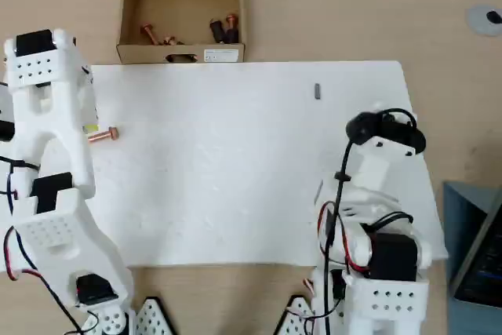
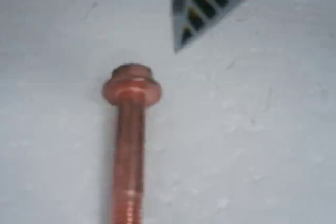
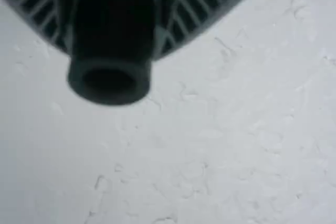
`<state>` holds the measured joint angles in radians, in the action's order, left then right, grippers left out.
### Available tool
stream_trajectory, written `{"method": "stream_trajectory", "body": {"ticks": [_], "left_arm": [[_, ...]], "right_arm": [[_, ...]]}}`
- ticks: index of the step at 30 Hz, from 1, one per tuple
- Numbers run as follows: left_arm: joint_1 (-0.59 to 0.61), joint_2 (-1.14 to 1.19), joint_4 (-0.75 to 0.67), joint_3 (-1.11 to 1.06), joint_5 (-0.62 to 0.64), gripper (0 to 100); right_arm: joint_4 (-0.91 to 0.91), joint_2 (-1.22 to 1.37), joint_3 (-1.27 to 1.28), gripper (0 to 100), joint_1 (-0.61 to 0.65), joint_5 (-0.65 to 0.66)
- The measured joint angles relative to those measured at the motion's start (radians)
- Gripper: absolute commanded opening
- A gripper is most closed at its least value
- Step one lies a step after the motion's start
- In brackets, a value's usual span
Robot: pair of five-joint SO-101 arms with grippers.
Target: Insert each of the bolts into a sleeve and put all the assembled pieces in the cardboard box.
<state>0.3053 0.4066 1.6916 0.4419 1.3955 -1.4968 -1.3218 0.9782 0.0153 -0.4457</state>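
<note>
Right wrist view: right tool (image 3: 113, 35) is clamping a sleeve (image 3: 109, 77), its far end hidden; left tool (image 1: 86, 125) state: cannot tell; cardboard box (image 1: 128, 13) is holding assembled pieces (image 1: 223, 29).

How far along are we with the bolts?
Done: a few assembled pieces lie in the cardboard box. In hand: the right gripper holds a sleeve in its jaws; one bare bolt lies loose on the mat. Left: joining and boxing them, plus what looks like another sleeve.
</note>
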Motion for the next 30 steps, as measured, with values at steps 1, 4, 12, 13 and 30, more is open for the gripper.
{"method": "stream_trajectory", "body": {"ticks": [1, 4, 12, 13, 30], "left_arm": [[0.000, 0.000, 0.008, 0.000, -0.037, 31], [0.000, 0.000, 0.041, 0.000, -0.172, 31], [0.000, -0.094, 0.051, -0.012, -0.623, 31], [0.000, -0.118, 0.051, -0.012, -0.706, 31], [0.038, -0.203, 0.051, -0.071, -1.947, 31]], "right_arm": [[0.000, 0.000, 0.000, 0.9, 0.000, 0.000], [0.000, 0.000, 0.000, 0.9, 0.000, 0.000], [0.000, 0.000, 0.000, 0.9, 0.000, 0.000], [0.000, 0.000, 0.002, 0.9, 0.000, 0.000], [0.000, 0.000, 0.003, 0.9, 0.000, 0.000]]}}
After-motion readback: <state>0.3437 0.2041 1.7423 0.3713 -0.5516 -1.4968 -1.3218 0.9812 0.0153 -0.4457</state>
